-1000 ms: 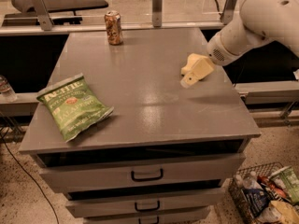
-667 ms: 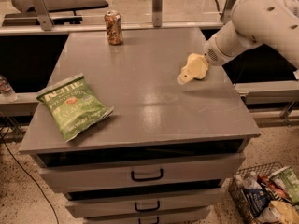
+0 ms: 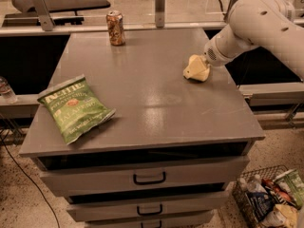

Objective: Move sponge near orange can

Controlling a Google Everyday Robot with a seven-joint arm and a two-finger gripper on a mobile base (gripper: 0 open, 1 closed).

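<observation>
The orange can (image 3: 115,28) stands upright near the back edge of the grey cabinet top (image 3: 142,99). My white arm reaches in from the right. Its gripper (image 3: 199,64) hovers just above the right part of the top, closing on the pale yellow sponge (image 3: 194,71), which shows as a soft lump at the arm's tip. The sponge is well to the right of the can and a little nearer to the camera.
A large green chip bag (image 3: 73,109) lies on the front left of the top. Drawers run below the front edge. A wire basket (image 3: 270,201) of packets stands on the floor at the lower right. A rail with posts (image 3: 160,6) runs behind the cabinet.
The gripper has shifted slightly left and farther back along the right side of the top. The can and chip bag have not moved.
</observation>
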